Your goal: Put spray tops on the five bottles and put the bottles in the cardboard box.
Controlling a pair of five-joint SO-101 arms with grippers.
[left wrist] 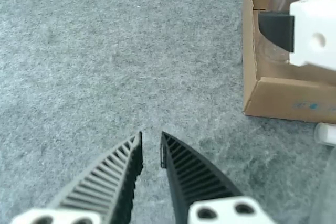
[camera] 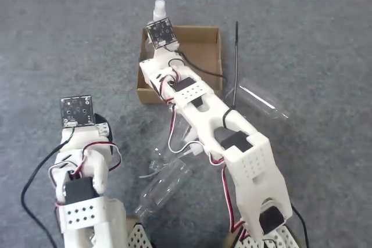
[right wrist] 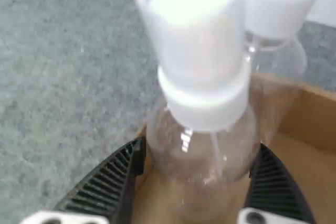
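Note:
My right gripper [right wrist: 198, 148] is shut on a clear bottle [right wrist: 205, 150] that carries a white spray top [right wrist: 199, 51], held upright over the far left corner of the cardboard box [camera: 203, 45]. That spray top [camera: 159, 9] pokes out past the right wrist in the high view. A second white spray top [right wrist: 278, 3] stands close beside it. My left gripper [left wrist: 151, 142] hangs over bare carpet left of the box [left wrist: 278, 98], its fingers almost together with nothing between them. Clear bottles without tops lie on the carpet: one [camera: 261, 100] right of the box, two more between the arms.
A thin black rod [camera: 236, 56] stands just right of the box. A small white part [left wrist: 326, 132] lies on the carpet by the box's near wall. Grey carpet [camera: 70, 45] stretches open to the left of the box. Cables trail along both arms.

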